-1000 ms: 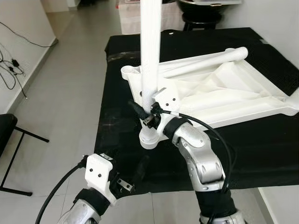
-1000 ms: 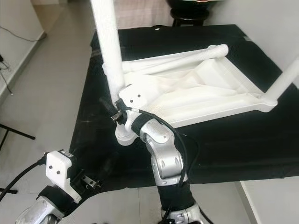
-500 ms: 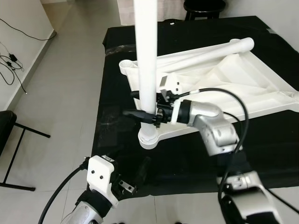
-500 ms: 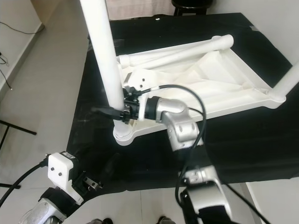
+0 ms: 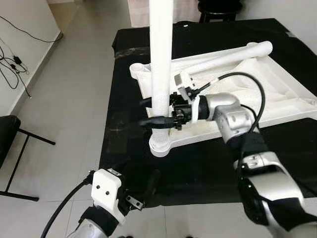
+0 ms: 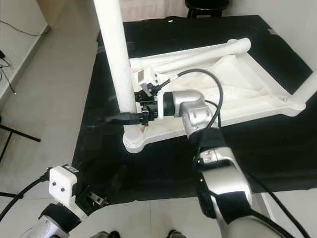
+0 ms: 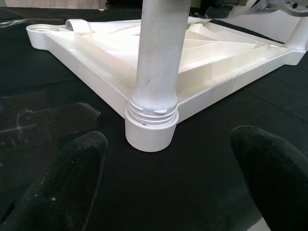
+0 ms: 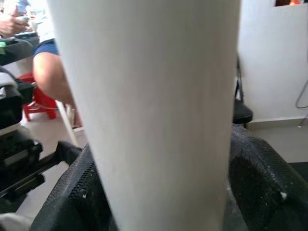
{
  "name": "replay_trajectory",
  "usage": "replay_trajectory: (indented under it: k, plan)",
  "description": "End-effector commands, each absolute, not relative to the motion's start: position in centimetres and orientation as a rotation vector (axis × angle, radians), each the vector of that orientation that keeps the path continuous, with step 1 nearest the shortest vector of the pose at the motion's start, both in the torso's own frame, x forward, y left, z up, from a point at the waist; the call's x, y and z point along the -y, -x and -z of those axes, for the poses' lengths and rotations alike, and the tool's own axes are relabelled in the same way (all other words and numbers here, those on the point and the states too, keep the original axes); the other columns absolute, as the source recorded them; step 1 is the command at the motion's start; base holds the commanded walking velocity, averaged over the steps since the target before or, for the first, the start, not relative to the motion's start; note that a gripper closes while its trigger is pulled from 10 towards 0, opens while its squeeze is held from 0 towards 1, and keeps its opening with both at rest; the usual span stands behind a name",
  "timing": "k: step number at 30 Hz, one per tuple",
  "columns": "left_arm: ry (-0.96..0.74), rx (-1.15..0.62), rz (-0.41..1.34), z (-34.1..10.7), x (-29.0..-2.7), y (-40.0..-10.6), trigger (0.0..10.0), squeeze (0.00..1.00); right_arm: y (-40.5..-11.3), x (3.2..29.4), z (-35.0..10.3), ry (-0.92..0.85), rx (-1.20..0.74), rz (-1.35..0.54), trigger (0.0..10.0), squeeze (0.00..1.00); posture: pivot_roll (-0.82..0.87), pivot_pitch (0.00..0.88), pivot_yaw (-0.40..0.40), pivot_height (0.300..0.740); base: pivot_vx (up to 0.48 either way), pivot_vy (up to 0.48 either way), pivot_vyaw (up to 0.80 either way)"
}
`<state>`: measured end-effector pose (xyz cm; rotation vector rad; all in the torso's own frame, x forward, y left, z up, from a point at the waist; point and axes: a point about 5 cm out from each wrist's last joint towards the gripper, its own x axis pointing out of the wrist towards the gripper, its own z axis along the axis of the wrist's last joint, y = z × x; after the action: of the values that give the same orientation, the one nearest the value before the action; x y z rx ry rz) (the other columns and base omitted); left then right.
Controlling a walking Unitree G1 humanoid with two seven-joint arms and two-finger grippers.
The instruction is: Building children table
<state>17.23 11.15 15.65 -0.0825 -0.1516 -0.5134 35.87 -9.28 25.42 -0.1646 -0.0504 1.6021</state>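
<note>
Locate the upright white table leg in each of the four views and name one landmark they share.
Left eye view: upright table leg, left of centre, right gripper around it.
Right eye view: left of centre.
Left wrist view: top centre, screwed into the corner socket.
Right wrist view: up close between the fingers.
Shared landmark: the leg itself, rising from the white tabletop.

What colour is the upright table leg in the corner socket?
White; the table leg shows best in the left eye view.

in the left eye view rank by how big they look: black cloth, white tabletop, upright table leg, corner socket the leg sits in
1. black cloth
2. white tabletop
3. upright table leg, though it runs towards the camera, so nearness enlarges it
4. corner socket
</note>
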Motion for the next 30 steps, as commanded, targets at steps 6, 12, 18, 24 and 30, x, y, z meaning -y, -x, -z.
replay_trajectory:
  k: [6,12,18,24,30]
  plan:
    - [0.07,0.129,0.519,-15.4,-11.1,-17.0,10.0,0.0,-35.9,9.5,-25.5,0.147,0.06,-1.666,0.0,0.0,0.06,0.224,0.014,0.74,0.0,0.0,0.0]
    - [0.071,0.128,0.52,-15.4,-11.1,-17.1,10.0,0.0,-35.9,9.7,-25.4,0.151,0.07,-1.689,0.0,0.0,0.05,0.222,0.015,0.74,0.0,0.0,0.0]
    - [0.076,0.129,0.522,-15.4,-11.0,-17.1,10.0,0.0,-35.6,10.5,-24.3,0.159,0.104,-1.605,0.0,0.0,0.03,0.224,0.018,0.74,0.0,0.0,0.0]
    - [0.078,0.137,0.519,-15.6,-11.3,-17.3,10.0,0.0,-33.7,9.6,-17.8,0.179,-0.054,-0.825,0.0,0.0,-0.01,0.249,0.005,0.74,0.0,0.0,0.0]
    - [0.077,0.141,0.519,-15.5,-11.4,-17.6,10.0,0.0,-31.1,8.4,-16.0,0.19,-0.063,-0.546,0.0,0.0,-0.02,0.231,0.011,0.74,0.0,0.0,0.0]
